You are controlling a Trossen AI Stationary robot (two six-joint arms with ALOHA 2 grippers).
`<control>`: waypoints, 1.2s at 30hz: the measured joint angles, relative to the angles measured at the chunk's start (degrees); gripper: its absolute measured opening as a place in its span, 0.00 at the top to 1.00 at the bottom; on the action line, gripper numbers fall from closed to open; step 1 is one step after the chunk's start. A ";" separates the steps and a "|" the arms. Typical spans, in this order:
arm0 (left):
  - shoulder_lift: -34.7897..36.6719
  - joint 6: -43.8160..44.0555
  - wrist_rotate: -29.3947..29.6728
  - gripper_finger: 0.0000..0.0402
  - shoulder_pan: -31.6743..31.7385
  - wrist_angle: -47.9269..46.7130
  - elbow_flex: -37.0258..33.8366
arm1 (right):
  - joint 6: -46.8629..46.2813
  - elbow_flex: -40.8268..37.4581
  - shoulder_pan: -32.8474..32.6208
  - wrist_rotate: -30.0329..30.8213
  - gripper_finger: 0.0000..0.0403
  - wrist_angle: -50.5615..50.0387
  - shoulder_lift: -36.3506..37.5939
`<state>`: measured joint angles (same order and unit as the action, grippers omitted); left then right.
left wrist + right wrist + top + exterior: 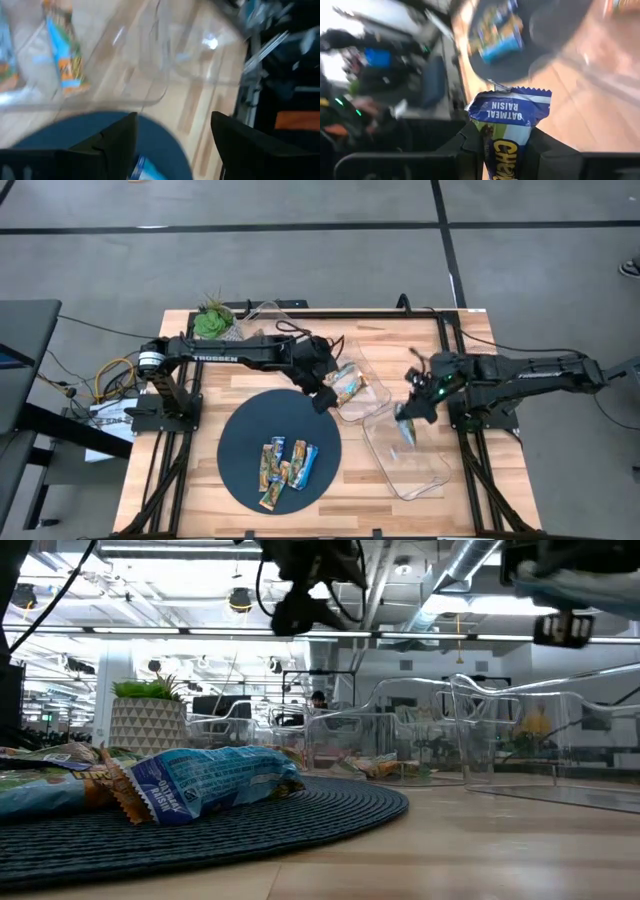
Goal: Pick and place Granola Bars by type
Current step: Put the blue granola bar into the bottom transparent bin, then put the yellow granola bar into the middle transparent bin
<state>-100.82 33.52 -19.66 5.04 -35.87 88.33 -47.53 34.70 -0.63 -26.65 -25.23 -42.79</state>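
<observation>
Several granola bars in blue, orange and green wrappers lie on a round dark mat; in the low view they show as a heap. More bars lie in a clear tray beside the mat. My left gripper hovers open between mat and tray, its fingers with nothing between them. My right gripper is shut on a blue-wrapped bar above a second clear tray. My right gripper pinches the blue-wrapped bar between its two fingers, which lie along the bar's long sides. The crimped end printed "OATMEAL RAISIN" sticks out past the fingertips. The fingers slant downward from the table's right side. The bar is lifted clear above the tray.
A potted plant and a third clear tray stand at the far left of the table. Black frame rails run along the table's sides. Bare wood lies at the near right corner.
</observation>
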 joint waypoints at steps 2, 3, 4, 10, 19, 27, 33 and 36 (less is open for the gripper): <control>0.00 -0.24 0.51 0.39 -0.61 -2.93 0.00 | 0.81 0.00 -2.43 0.22 0.83 -1.60 -1.24; 0.00 -0.43 0.99 0.39 -0.99 -4.01 0.00 | 1.17 0.01 -3.76 0.73 0.83 -1.81 -2.11; 0.00 -0.62 1.66 0.39 -1.43 -5.06 0.00 | 1.56 0.02 -5.08 1.52 0.83 -2.55 -3.01; 0.00 -0.09 5.18 0.39 -4.37 -7.77 0.00 | 2.86 -0.04 -11.20 8.34 0.83 -6.97 -9.37; 0.00 3.17 8.46 0.39 -7.61 -8.50 0.00 | 2.99 -0.04 -14.50 15.26 0.83 -6.62 -17.54; 0.00 5.23 8.90 0.39 -9.37 -8.55 0.00 | 3.96 -0.04 -14.75 15.50 0.74 -5.71 -21.34; 0.00 6.52 12.47 0.39 -10.78 -9.30 0.00 | 4.12 -0.04 -14.75 15.70 0.55 -5.57 -20.94; 0.00 6.69 15.14 0.39 -11.68 -9.37 0.00 | 4.94 -0.04 -15.19 16.81 0.47 -3.84 -18.85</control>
<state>-100.82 40.21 -4.53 -6.64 -45.23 88.33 -42.59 34.65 -15.82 -9.84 -29.07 -61.64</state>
